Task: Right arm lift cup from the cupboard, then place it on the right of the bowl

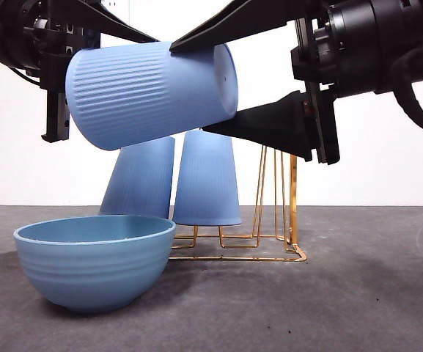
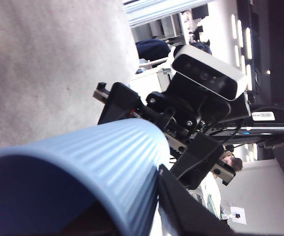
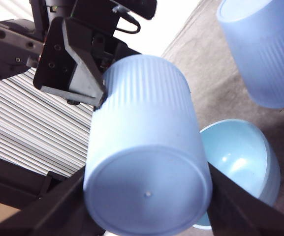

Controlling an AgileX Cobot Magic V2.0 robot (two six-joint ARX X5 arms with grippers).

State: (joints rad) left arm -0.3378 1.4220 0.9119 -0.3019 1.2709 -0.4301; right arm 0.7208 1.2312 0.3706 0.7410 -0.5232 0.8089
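The right gripper (image 1: 226,88), jaws clamped on the cup (image 1: 152,94) held sideways in the air, should let go of it there once the left gripper has closed on it.

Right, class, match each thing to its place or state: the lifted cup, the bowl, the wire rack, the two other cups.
1 lifted cup
2 bowl
3 wire rack
4 two other cups

a upside down on the rack
b gold, behind the bowl
c on its side in the air, gripped by the right hand
d on the table, nearest the front camera

Pairs: 1c, 2d, 3b, 4a.
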